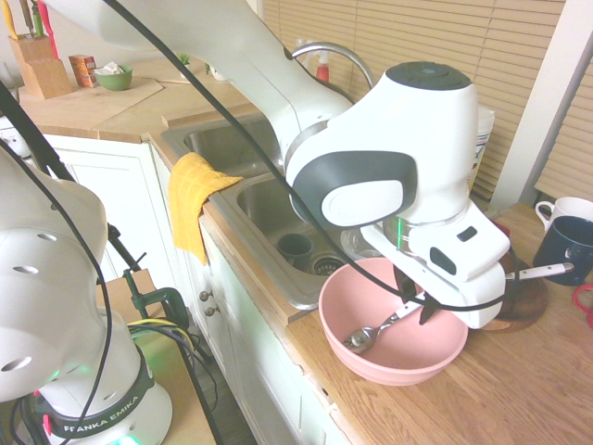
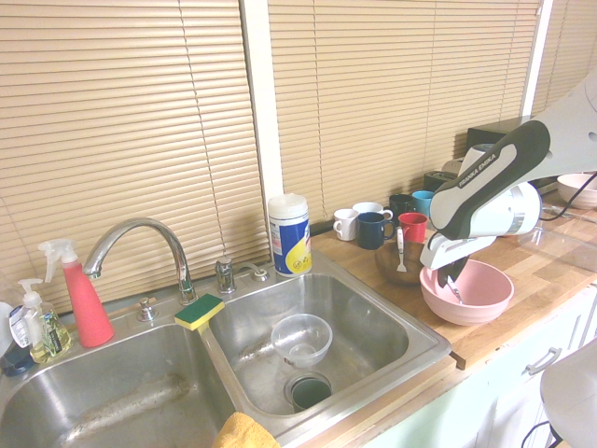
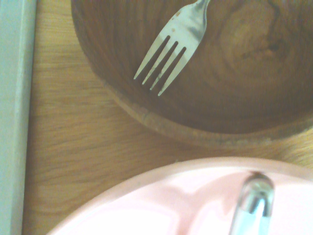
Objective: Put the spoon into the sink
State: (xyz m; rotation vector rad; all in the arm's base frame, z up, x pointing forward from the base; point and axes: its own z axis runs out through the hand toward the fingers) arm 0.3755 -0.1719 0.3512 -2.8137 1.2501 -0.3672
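We have our fingers [image 1: 419, 311] narrowed around the spoon [image 1: 382, 329] handle inside the pink bowl [image 1: 371, 297], its bowl end slanting down toward the counter's front edge.

Two opposed wide views sharing the sink [image 1: 278, 222]; close downward wrist view.

pink bowl [image 1: 394, 348], wooden bowl [image 3: 205, 63] (fork [image 3: 173, 46] inside)

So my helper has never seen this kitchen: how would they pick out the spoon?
Right of the sink, a pink bowl sits on the wooden counter. The spoon lies inside it. The nearby fork, with tines, rests in the brown wooden bowl.
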